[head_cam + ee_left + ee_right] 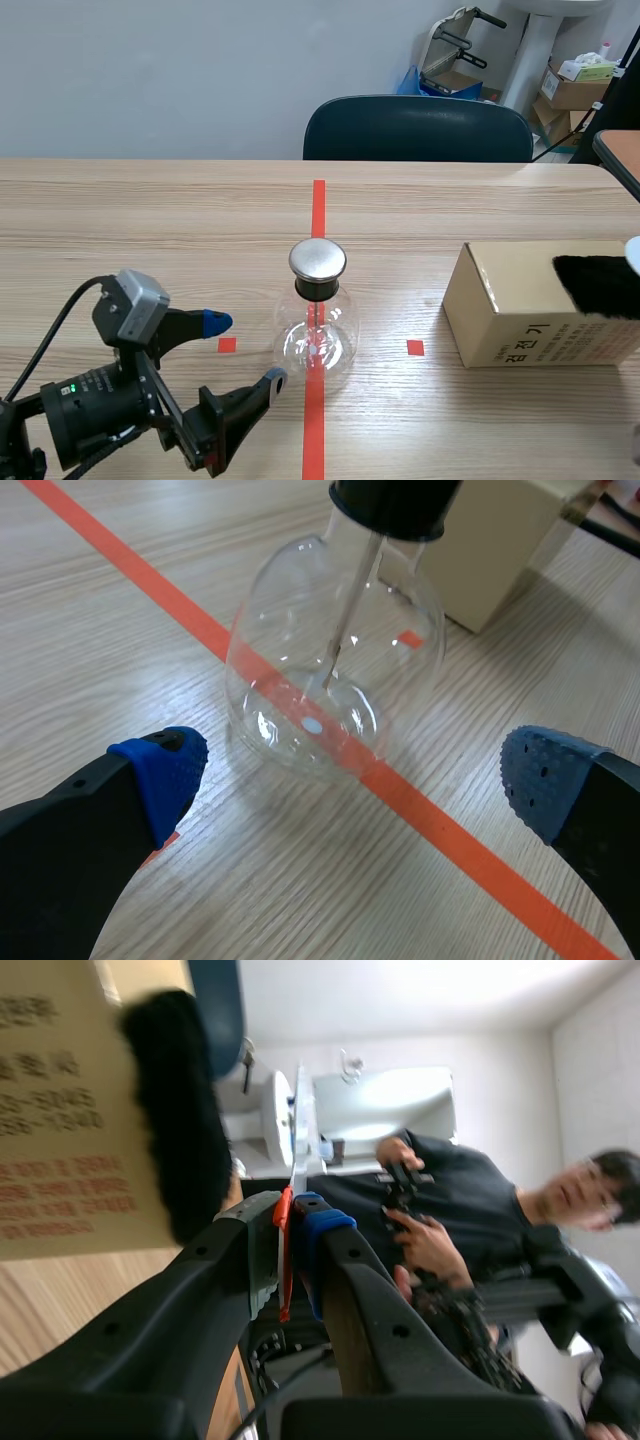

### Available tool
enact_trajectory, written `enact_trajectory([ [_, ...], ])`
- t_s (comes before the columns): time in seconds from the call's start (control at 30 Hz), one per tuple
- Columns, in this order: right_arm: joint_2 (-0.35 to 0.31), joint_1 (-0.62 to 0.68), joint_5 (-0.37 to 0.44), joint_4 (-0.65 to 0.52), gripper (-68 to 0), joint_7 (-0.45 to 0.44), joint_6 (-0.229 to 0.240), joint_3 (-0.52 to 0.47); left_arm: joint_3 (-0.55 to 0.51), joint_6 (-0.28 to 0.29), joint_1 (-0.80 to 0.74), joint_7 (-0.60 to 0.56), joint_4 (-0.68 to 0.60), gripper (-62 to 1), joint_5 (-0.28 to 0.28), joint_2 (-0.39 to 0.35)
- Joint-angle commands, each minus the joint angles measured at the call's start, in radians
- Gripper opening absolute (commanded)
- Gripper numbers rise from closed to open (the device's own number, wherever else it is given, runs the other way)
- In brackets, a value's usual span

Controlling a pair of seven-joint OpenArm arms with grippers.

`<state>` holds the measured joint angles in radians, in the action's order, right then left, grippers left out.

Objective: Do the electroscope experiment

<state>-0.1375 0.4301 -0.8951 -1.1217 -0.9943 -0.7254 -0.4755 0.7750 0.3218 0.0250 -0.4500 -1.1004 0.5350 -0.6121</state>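
Scene view, glass flask electroscope [318,330] upright on the red tape line mid-table, left gripper [245,350] spread wide just beside it, right gripper [295,1230] pinching a flat white paddle [300,1130], black fur [600,285] on cardboard box [520,320].

A light wooden table [150,210] is carrying a clear glass flask electroscope [316,335], which is standing upright on the orange-red tape line [318,205] near the middle, and a cardboard box [510,300], which is sitting well apart toward the robot's right, past a small tape square [415,347].
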Motion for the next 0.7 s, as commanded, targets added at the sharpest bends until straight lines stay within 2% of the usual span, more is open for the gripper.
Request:
enact_trajectory([
  [0.0,-0.026,-0.02,-0.001,0.0,-66.5,0.001,-0.058,0.005,-0.004,0.003,0.003,-0.031,-0.057,1.4,0.048,-0.053],
  [0.03,-0.026,-0.029,-0.014,0.01,-66.5,0.001,-0.058,0.005,-0.004,-0.001,0.003,-0.037,-0.069,1.4,0.076,-0.071],
  [0.1,-0.026,-0.042,-0.045,0.025,-66.5,0.004,-0.058,0.007,-0.004,-0.017,0.003,-0.054,-0.093,1.4,0.094,-0.1],
  [0.3,-0.025,-0.045,-0.144,0.047,-66.5,0.101,-0.058,0.021,-0.003,-0.02,-0.025,-0.074,-0.158,1.4,0.093,-0.175],
  [0.5,-0.026,-0.048,-0.232,0.048,-66.5,0.212,-0.045,0.032,0.024,-0.012,-0.037,-0.085,-0.235,1.4,0.067,-0.231],
  [0.67,-0.026,-0.047,-0.251,0.048,-66.5,0.219,-0.005,0.032,0.076,-0.013,-0.048,-0.103,-0.331,1.4,0.068,-0.291],
])
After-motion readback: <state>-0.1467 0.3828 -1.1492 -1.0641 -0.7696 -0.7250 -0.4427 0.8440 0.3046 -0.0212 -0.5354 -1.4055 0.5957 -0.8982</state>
